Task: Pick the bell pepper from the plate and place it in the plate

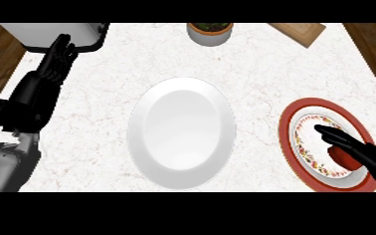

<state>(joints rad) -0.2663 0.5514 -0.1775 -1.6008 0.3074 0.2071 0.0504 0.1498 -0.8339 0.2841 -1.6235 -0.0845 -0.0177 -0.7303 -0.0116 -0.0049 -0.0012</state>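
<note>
Nearest, at the desk's [253, 64] right edge, the right hand [351, 145] lies over the red-rimmed plate [292, 118], fingers near straight across the bell pepper [342, 157] on it, not curled round. White plate [182, 132] centre. Left hand [53, 62] rests open, far left. Potted plant [210, 32] farthest.

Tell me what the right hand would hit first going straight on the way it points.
Likely the red rim of the plate under the right hand, up and left, if it moves low enough; height is unclear. Past it, bare counter.
</note>
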